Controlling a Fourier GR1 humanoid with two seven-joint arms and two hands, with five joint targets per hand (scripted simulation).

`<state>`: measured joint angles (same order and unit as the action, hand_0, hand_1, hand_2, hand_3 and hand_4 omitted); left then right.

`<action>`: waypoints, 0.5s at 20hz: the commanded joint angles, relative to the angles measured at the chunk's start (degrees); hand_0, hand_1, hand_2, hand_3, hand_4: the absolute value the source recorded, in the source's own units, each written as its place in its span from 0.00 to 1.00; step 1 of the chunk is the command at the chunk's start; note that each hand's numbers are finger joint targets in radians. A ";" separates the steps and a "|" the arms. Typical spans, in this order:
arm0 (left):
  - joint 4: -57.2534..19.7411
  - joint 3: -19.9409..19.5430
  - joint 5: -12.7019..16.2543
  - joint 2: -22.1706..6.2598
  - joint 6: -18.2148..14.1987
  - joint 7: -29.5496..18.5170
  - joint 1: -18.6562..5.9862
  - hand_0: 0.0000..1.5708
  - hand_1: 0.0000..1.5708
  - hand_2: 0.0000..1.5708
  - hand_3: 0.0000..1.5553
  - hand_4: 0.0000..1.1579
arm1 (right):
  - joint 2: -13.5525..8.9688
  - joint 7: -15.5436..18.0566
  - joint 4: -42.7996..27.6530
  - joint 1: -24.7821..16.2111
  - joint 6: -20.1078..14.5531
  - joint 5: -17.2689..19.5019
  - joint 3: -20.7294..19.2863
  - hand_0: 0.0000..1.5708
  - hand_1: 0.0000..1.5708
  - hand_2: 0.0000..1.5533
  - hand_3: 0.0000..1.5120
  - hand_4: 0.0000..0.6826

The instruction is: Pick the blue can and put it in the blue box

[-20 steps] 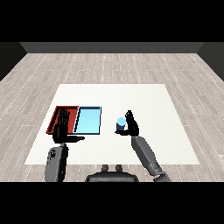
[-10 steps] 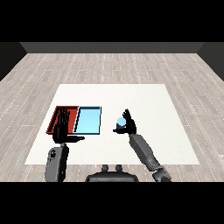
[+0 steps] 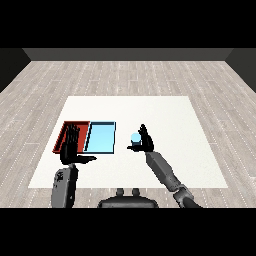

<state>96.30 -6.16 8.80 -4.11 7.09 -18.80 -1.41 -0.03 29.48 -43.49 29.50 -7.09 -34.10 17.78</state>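
The right hand (image 3: pixel 144 141) is spread open against the blue can (image 3: pixel 135 138), fingers straight, not curled round it. The can stands on the desk (image 3: pixel 165 115), right of the blue tray (image 3: pixel 101 137). The left hand (image 3: pixel 71 147) hangs open over the red tray (image 3: pixel 64 132).

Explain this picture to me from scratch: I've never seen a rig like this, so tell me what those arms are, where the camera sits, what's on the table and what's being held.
It is a humanoid robot seen from its own head, looking down across a white table. Two grey forearms with black hands come in from the lower corners. On the table a red tray and a light blue tray lie side by side. The right hand is at a small blue can standing right of the trays; its fingers look open, not yet curled round the can. The left hand hovers open in front of the red tray, holding nothing.
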 commanded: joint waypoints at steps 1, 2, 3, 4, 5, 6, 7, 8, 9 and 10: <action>-1.90 0.80 -1.24 1.38 -1.15 -1.15 -0.56 0.00 0.00 0.00 0.00 0.00 | 0.03 0.93 2.77 0.96 -9.18 2.52 -2.07 0.69 0.69 0.84 0.83 0.61; -0.30 0.44 -0.55 0.54 -0.69 0.37 -0.03 0.00 0.00 0.00 0.00 0.00 | 0.03 -1.90 1.05 2.50 -14.67 -0.10 0.30 0.95 0.95 0.97 0.98 0.88; -1.01 -0.69 -0.52 -0.38 -0.18 -1.22 0.02 0.00 0.00 0.00 0.00 0.00 | 0.03 0.41 4.62 3.70 -14.49 0.26 1.07 0.98 0.98 0.97 0.98 0.94; -0.53 -1.53 1.39 -1.31 2.11 -1.91 2.06 0.00 0.00 0.00 0.00 0.00 | 0.03 1.09 2.90 3.39 -17.04 0.12 2.69 0.98 0.98 0.96 0.96 0.96; -1.30 -0.76 -0.01 0.04 0.09 -1.95 0.32 0.00 0.00 0.00 0.00 0.00 | 0.03 -0.65 1.81 1.82 -16.91 4.00 0.38 0.95 0.95 0.95 0.94 0.95; -1.99 -0.23 -0.50 0.19 0.96 -3.61 2.06 0.00 0.00 0.00 0.00 0.00 | 0.03 -0.98 6.02 6.29 -17.44 4.21 -1.27 0.95 0.95 0.95 0.95 0.93; -0.96 0.00 -1.07 0.15 -0.56 -1.02 0.18 0.00 0.00 0.00 0.00 0.00 | 0.03 0.67 5.04 2.88 -18.14 3.11 3.37 0.95 0.95 0.95 0.95 0.90; -6.00 -0.75 -1.30 0.69 -0.19 -5.41 -1.03 0.00 0.00 0.00 0.00 0.00 | 0.03 -0.65 4.47 3.67 -18.48 2.98 2.44 0.95 0.95 0.95 0.95 0.90; -6.13 -0.49 -1.15 0.41 0.66 -5.66 -0.76 0.00 0.00 0.00 0.00 0.00 | 0.03 -1.05 5.15 4.19 -21.13 0.22 7.60 0.96 0.96 0.95 0.95 0.91; -3.01 0.48 -1.64 1.22 -1.49 -2.33 -1.87 0.00 0.00 0.00 0.00 0.00 | 0.02 0.00 9.36 4.62 -16.27 4.49 1.22 0.96 0.96 0.95 0.94 0.91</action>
<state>93.29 -6.39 7.93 -3.69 6.94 -21.72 -1.78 -0.12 29.75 -39.20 33.50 -23.19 -31.77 19.90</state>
